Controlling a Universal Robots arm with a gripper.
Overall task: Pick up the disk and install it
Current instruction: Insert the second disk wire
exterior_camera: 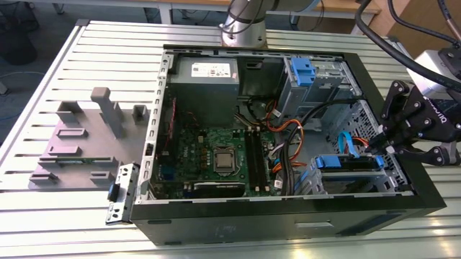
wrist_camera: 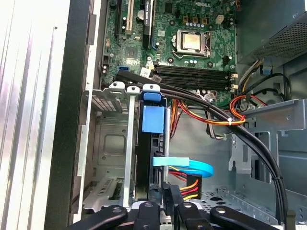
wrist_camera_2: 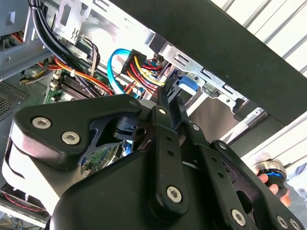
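Blue plastic marks the carrier of the disk (exterior_camera: 347,163), which sits edge-on in the grey drive cage (exterior_camera: 353,181) at the front corner of the open computer case (exterior_camera: 288,216). In the first wrist view the disk (wrist_camera: 152,143) stands as a dark slab topped by its blue bracket, slotted between the cage's metal rails just ahead of the fingertips. The gripper (exterior_camera: 381,147) hangs at the cage's outer end, its black fingers (wrist_camera_2: 169,103) drawn close together at the blue edge of the carrier; whether they pinch it I cannot tell. A light-blue data cable (wrist_camera: 189,165) loops just beside the fingertips, with red, yellow and black power wires (wrist_camera: 189,184) plugged in next to it. Beyond the disk, farther from the gripper, lies the green motherboard (exterior_camera: 216,156), and past that the grey power supply (exterior_camera: 205,75).
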